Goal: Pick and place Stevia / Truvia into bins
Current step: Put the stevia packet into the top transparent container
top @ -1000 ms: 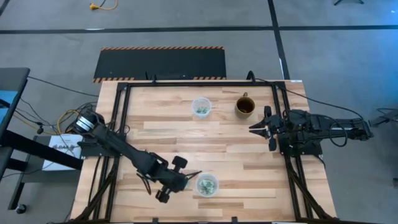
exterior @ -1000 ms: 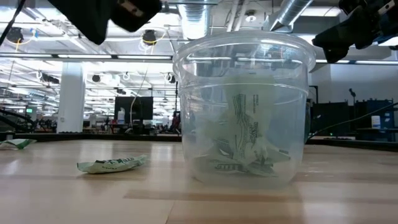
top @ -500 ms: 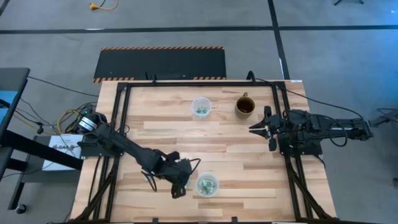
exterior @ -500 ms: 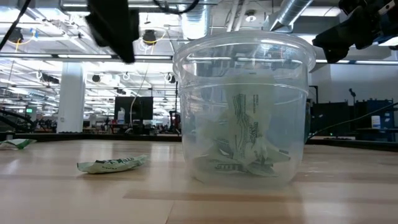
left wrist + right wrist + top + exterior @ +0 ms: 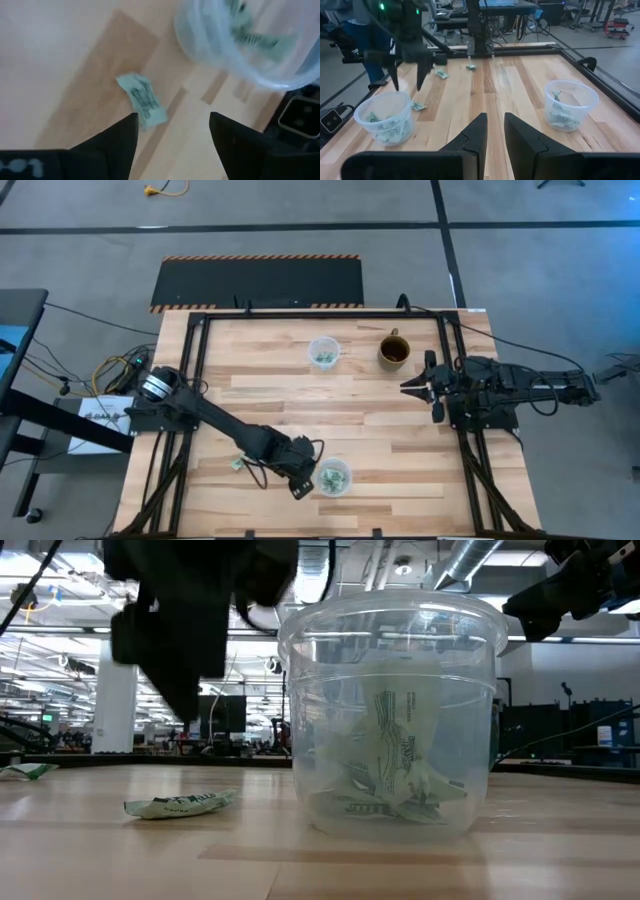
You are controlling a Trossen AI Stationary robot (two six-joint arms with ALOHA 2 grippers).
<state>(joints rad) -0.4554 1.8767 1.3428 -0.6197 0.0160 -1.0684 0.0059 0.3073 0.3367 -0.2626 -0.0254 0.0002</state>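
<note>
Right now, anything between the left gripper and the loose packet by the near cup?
Nothing visible. The left gripper is open above the packet, which lies flat on bare table beside the near cup, apart from it. The wrist view shows only wood between fingers and packet. The right gripper waits by the mug.

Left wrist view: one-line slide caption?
Open left gripper above a loose packet on the table, beside the cup holding packets.
</note>
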